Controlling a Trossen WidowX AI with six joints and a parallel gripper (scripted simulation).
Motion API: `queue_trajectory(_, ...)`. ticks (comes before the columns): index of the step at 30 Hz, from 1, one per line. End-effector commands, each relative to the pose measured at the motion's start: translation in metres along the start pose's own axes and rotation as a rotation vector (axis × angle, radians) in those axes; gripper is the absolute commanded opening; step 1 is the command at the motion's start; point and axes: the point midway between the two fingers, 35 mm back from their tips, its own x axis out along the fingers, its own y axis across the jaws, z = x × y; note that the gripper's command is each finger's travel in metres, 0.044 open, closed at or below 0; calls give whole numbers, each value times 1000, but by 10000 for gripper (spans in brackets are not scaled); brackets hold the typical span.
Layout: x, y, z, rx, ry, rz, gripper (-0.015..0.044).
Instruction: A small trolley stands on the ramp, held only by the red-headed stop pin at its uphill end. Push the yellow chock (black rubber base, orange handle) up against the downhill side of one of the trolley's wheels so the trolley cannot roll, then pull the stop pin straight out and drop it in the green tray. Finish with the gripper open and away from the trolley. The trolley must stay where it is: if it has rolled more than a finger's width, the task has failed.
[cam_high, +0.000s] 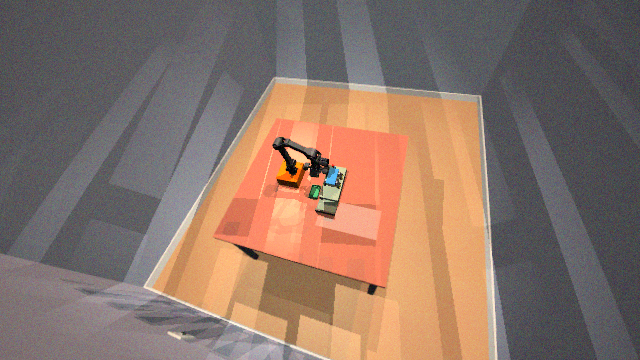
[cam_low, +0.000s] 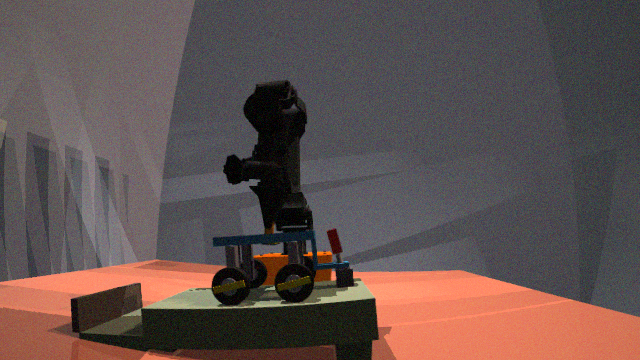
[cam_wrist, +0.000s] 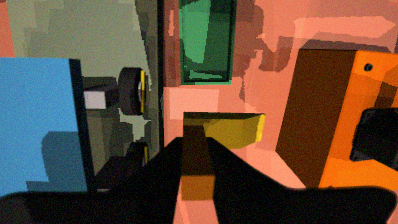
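My gripper is shut on the orange handle of the yellow chock and holds it over the table, beside the ramp. The trolley, with a blue deck and black wheels, stands on the grey-green ramp, left of the chock in the wrist view. The red-headed stop pin stands tilted at the trolley's uphill end. The green tray lies ahead of the chock.
The arm's orange base block stands close on the right in the wrist view. A low brown wall closes the ramp's lower end. The ramp's side edge runs between the trolley's wheels and the chock.
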Motion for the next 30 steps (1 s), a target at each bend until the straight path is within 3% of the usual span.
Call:
queue_trajectory(1, 0, 4, 15, -3, -6, 5, 0)
queue_trajectory(30, 6, 26, 120, 21, -14, 6, 0)
